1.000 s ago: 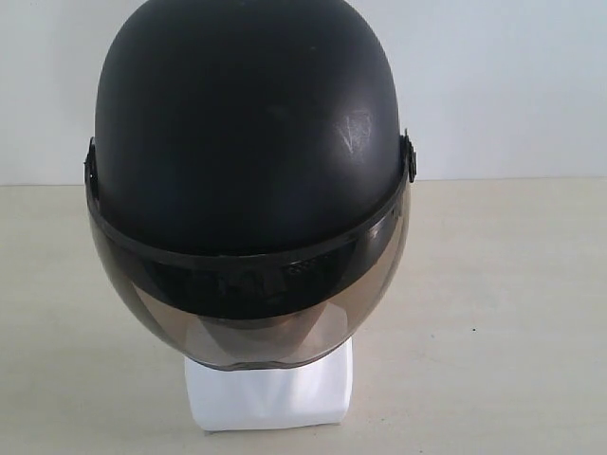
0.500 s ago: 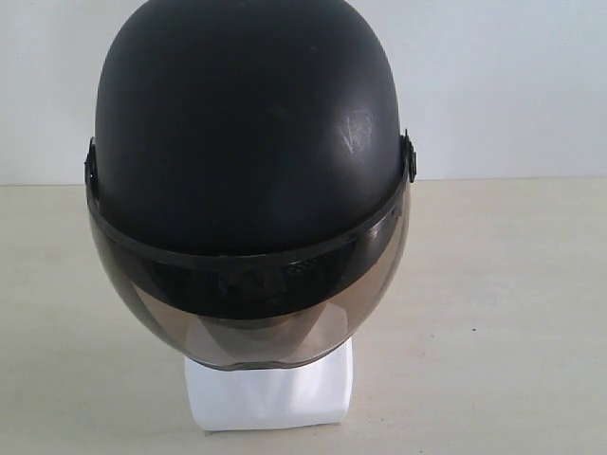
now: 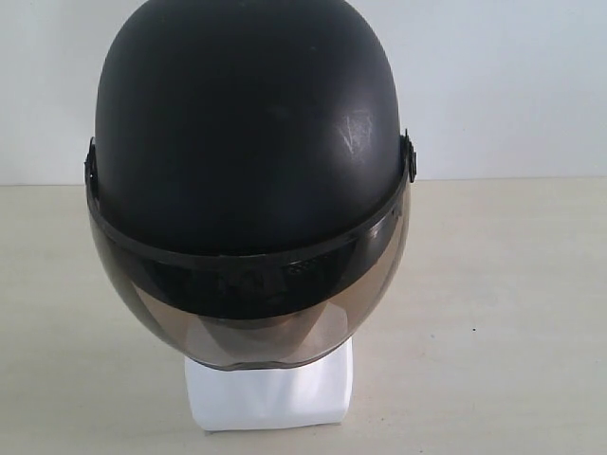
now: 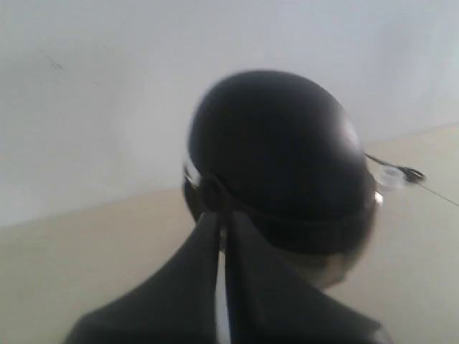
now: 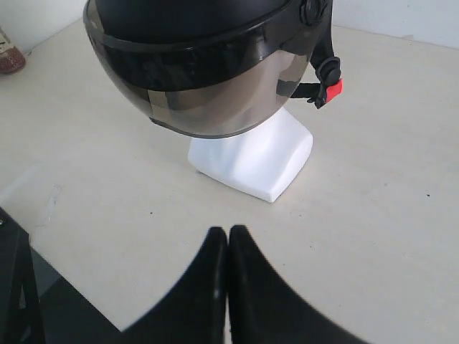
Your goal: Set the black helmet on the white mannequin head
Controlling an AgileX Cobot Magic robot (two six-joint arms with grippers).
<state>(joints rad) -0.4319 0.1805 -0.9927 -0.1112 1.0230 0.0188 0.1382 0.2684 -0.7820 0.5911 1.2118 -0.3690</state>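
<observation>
Left fingers (image 4: 197,287) and right fingers (image 5: 206,287) are pressed together; rounded matte-black helmet (image 3: 247,123) sits on glossy white mannequin head (image 3: 270,393) mid-frame.

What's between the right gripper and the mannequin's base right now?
Only bare tabletop separates the right gripper from the white mannequin head, seen in the right wrist view.

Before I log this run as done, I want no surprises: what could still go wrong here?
1. The black helmet is far wider than the base of the white mannequin head under it; a nudge could tip both.
2. The shut left gripper looks close to the helmet's side; a careless retreat might catch it.
3. The red buckle appears to hang unfastened, so the helmet may shift.
</observation>
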